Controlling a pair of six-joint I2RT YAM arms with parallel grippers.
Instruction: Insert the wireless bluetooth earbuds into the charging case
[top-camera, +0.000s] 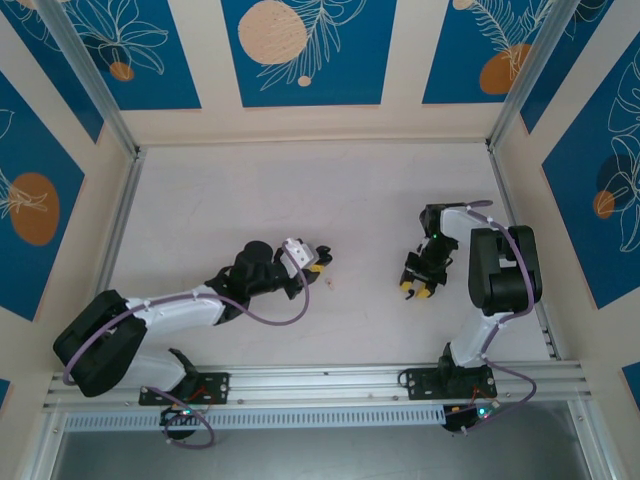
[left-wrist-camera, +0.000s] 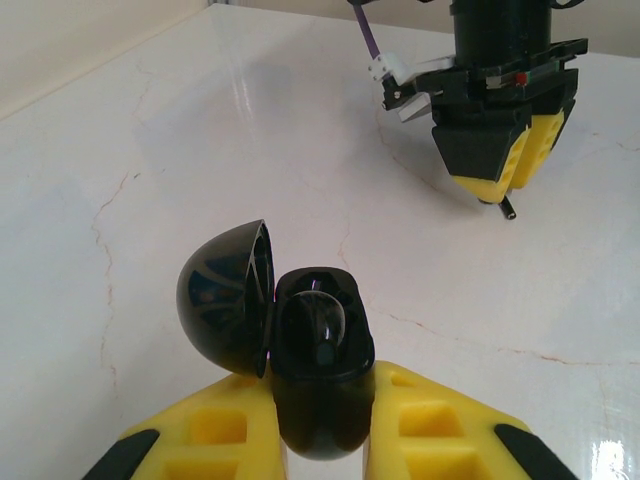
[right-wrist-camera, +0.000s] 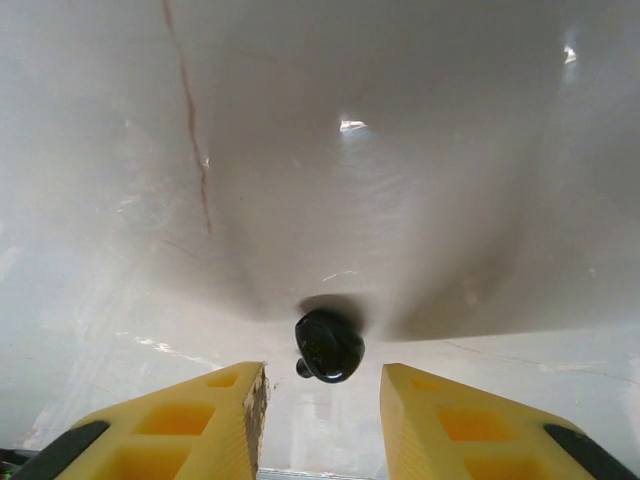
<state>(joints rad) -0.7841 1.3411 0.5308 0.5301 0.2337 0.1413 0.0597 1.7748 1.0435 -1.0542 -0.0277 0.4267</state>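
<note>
My left gripper (left-wrist-camera: 320, 445) is shut on the black charging case (left-wrist-camera: 318, 400), which it holds upright well above the table. The domed lid (left-wrist-camera: 222, 298) is swung open to the left, and one glossy black earbud (left-wrist-camera: 314, 322) sits in the case's well. A second earbud (right-wrist-camera: 328, 346) lies on the white table just ahead of the gap of my right gripper (right-wrist-camera: 322, 405). That gripper's yellow fingers (right-wrist-camera: 205, 420) stand apart on either side and touch nothing. In the left wrist view the right gripper (left-wrist-camera: 500, 185) points down at the table with the earbud (left-wrist-camera: 506, 210) under its tips.
White marbled tabletop (top-camera: 300, 200) with walls at the back and both sides. Left gripper (top-camera: 318, 262) and right gripper (top-camera: 415, 292) are both mid-table, a hand's width apart. A purple cable (left-wrist-camera: 366, 35) hangs by the right wrist.
</note>
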